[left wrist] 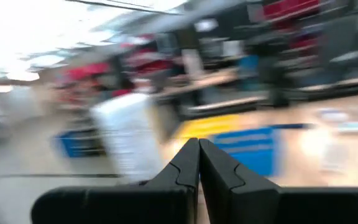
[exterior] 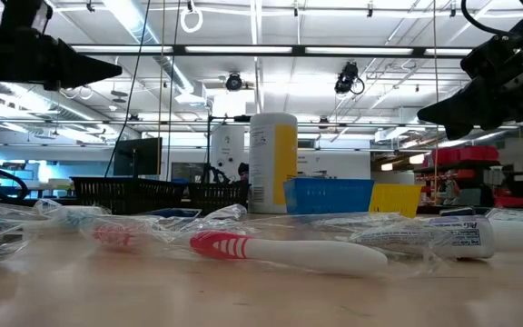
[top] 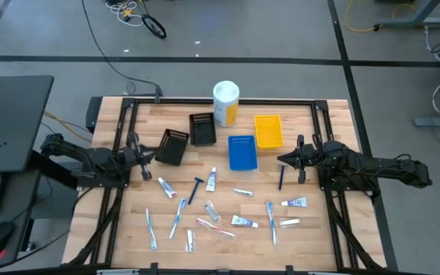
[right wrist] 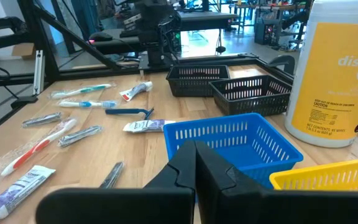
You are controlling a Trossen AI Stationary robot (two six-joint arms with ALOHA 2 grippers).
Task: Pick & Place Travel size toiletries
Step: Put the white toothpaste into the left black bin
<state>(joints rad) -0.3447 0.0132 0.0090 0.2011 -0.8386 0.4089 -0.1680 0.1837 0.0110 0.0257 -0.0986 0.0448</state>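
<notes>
The travel size toiletries lie flat and scattered on the near half of the wooden table: a dark blue razor (top: 195,189), a second razor (top: 282,177), white tubes (top: 211,180) and slim toothbrushes (top: 177,217). A pink-and-white toothbrush (exterior: 280,250) lies nearest the low camera. My left gripper (top: 150,156) hovers shut at the table's left, beside a black tray. My right gripper (top: 283,159) hovers shut at the right, just right of the blue tray (right wrist: 229,140). Both are clear of the table and hold nothing.
Two black trays (top: 173,146) (top: 202,128), a blue tray (top: 242,152) and a yellow tray (top: 268,131) stand across the table's middle. A large white-and-yellow canister (top: 225,103) stands at the far edge. Dark frame rails (top: 121,122) run along the table's sides.
</notes>
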